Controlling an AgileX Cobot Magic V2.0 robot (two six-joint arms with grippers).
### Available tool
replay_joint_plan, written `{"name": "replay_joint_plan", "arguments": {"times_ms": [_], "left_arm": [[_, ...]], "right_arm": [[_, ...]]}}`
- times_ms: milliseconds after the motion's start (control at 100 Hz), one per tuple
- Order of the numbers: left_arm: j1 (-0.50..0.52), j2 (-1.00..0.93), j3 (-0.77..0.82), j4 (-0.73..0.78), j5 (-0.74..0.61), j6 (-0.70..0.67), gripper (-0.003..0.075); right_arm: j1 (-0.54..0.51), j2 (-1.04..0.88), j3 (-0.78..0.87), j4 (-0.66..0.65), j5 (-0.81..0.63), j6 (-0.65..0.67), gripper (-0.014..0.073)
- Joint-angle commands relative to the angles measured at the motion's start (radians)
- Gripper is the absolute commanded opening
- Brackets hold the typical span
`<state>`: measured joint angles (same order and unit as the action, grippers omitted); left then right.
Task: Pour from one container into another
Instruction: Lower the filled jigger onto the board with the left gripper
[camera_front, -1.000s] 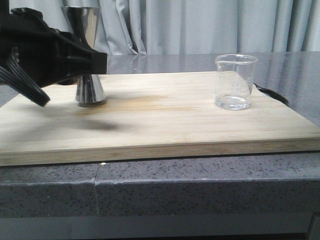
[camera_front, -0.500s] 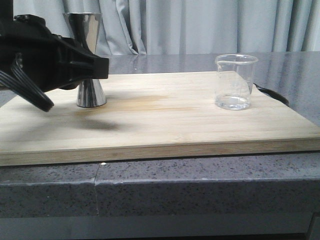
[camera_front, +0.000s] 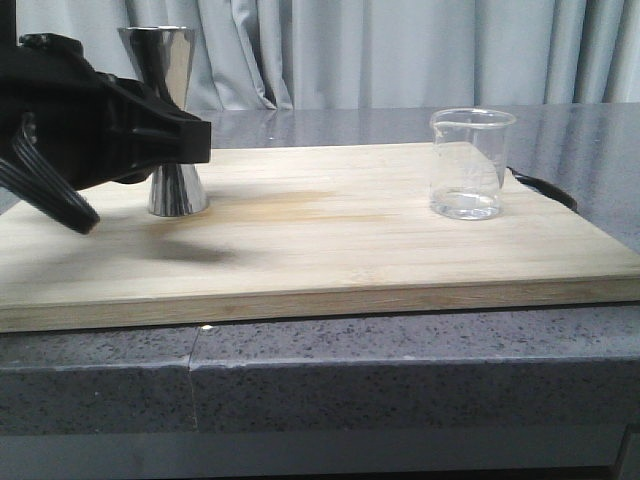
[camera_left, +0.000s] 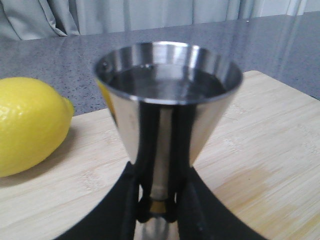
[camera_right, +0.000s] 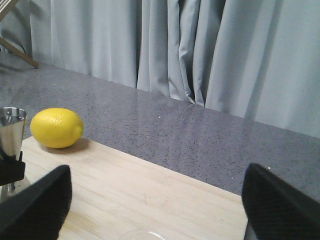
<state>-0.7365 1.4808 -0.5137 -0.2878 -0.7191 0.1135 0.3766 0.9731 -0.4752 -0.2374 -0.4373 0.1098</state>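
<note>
left gripper (camera_left: 156, 210) clamps jigger (camera_front: 170, 120) waist — beaker (camera_front: 468, 165) apart.

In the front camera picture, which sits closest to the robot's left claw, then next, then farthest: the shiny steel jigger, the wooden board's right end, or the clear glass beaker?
1. Shiny steel hourglass jigger: held in the left gripper.
2. Clear glass beaker: right side of board.
3. Pale wooden board's right end: past the beaker.

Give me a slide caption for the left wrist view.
Left pincer grips the steel jigger at its waist; lemon beside it.
</note>
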Motion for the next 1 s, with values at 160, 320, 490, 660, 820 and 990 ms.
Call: {"name": "replay_joint_plan", "arguments": {"times_ms": [160, 320, 490, 660, 820, 990], "left_arm": [[-0.001, -0.024, -0.017, 0.005, -0.067, -0.01, -0.0019], [-0.001, -0.024, -0.017, 0.005, -0.062, -0.01, -0.0019], [-0.001, -0.024, -0.017, 0.005, -0.03, -0.01, -0.0019], [-0.001, -0.024, -0.017, 0.005, -0.023, -0.01, -0.0019], [-0.001, -0.024, -0.017, 0.005, -0.021, -0.01, -0.0017], [-0.001, -0.024, -0.017, 0.005, -0.021, -0.01, 0.0029]], "right_arm": [[-0.003, -0.017, -0.022, 0.008, -0.082, 0.0, 0.0622], [-0.003, -0.017, -0.022, 0.008, -0.082, 0.0, 0.0622], [-0.003, -0.017, -0.022, 0.008, -0.082, 0.0, 0.0622], [-0.003, -0.017, -0.022, 0.008, -0.082, 0.0, 0.0622], [-0.003, -0.017, -0.022, 0.008, -0.082, 0.0, 0.0622], [-0.003, -0.017, -0.022, 0.008, -0.082, 0.0, 0.0619]]}}
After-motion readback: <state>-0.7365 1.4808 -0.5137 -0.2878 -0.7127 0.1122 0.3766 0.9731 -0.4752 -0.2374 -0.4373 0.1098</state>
